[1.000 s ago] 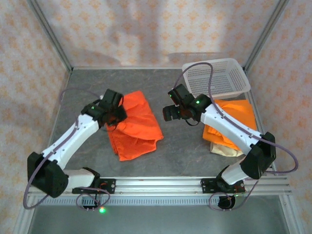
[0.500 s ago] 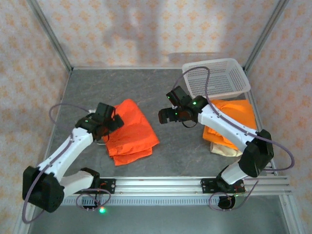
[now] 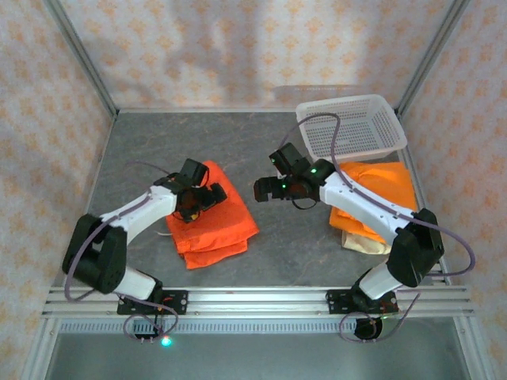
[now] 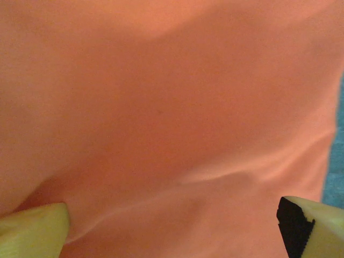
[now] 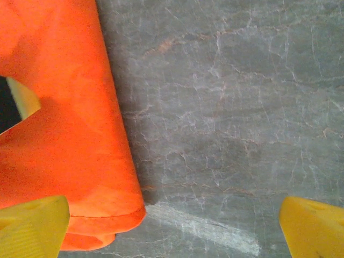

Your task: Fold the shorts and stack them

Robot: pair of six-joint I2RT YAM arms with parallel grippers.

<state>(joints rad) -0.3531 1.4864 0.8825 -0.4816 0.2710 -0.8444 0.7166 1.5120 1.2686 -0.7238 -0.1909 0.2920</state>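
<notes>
A folded orange pair of shorts (image 3: pixel 215 223) lies on the table left of centre. My left gripper (image 3: pixel 198 198) hovers low over its top left part, open; in the left wrist view orange cloth (image 4: pixel 161 107) spreads under the gripper (image 4: pixel 172 231), with the yellow fingertips (image 4: pixel 32 231) wide apart and nothing between them. My right gripper (image 3: pixel 265 188) is open over bare table, just right of the shorts (image 5: pixel 59 134); the right wrist view puts the gripper (image 5: pixel 172 228) above grey tabletop. On the right, another orange pair (image 3: pixel 384 186) rests on a beige pair (image 3: pixel 368 244).
A white mesh basket (image 3: pixel 352 127) stands at the back right, touching the stack. Patterned walls close the table at the back and sides. The grey tabletop (image 3: pixel 293 237) lies between the two piles. A yellow finger (image 5: pixel 19 99) of the left gripper shows in the right wrist view.
The left gripper opened and let go of the orange shorts, which settled folded on the table; it then shifted right over them. The right gripper drifted slightly left.
</notes>
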